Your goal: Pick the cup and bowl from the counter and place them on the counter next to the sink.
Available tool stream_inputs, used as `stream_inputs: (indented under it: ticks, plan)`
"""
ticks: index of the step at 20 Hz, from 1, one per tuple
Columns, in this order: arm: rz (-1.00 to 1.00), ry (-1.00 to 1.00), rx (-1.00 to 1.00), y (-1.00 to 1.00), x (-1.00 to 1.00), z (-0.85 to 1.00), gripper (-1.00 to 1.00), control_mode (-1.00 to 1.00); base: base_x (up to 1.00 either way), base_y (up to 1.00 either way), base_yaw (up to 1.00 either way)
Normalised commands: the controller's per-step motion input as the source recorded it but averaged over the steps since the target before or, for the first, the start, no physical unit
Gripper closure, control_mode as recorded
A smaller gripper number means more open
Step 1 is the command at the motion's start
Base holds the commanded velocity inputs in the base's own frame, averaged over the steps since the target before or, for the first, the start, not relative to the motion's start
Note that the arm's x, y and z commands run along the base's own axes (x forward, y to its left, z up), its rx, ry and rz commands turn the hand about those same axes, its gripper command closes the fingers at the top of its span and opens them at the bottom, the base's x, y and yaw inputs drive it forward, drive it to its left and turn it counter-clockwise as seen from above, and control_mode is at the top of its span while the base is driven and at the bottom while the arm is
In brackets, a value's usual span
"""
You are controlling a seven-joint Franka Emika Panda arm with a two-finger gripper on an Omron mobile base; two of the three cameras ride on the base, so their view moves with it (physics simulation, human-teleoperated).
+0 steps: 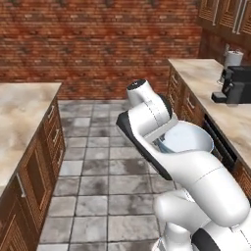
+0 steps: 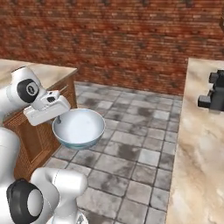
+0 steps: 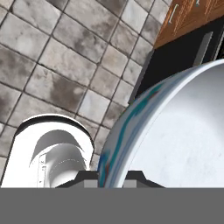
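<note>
The bowl (image 2: 78, 127), white inside and light blue outside, hangs in the air over the tiled floor between two stretches of counter (image 2: 197, 148). My gripper (image 2: 57, 119) is shut on its near rim, coming down from the left. In the hand view the blue rim of the bowl (image 3: 175, 131) runs between the two fingertips of the gripper (image 3: 111, 178). In the left base view the bowl (image 1: 191, 138) peeks out behind my white arm, which hides the hand. The cup and the sink are out of view.
A black coffee machine (image 1: 235, 84) stands on the right counter (image 1: 206, 73). Another counter (image 1: 22, 112) with wooden cabinet fronts lies to the left. Grey floor tiles (image 1: 98, 162) run between them up to a brick wall (image 1: 98, 44). A dark appliance front (image 3: 175, 65) sits below.
</note>
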Motion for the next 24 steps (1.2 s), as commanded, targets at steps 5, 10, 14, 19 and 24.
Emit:
stream_inputs:
  ticks: [5,10,14,19,24]
  plan:
    - [0.00,0.00,0.00,0.00,0.00,0.00,1.00,1.00,1.00,0.09,0.00]
    - [0.00,0.00,0.00,0.00,0.00,0.00,1.00,1.00,1.00,0.27,0.29]
    - [0.00,0.00,0.00,0.00,0.00,0.00,1.00,1.00,1.00,0.07,0.62]
    - [0.00,0.00,0.00,0.00,0.00,0.00,1.00,1.00,0.84,0.00,0.78]
    - [0.00,0.00,0.00,0.00,0.00,0.00,1.00,1.00,0.40,-0.14,0.77]
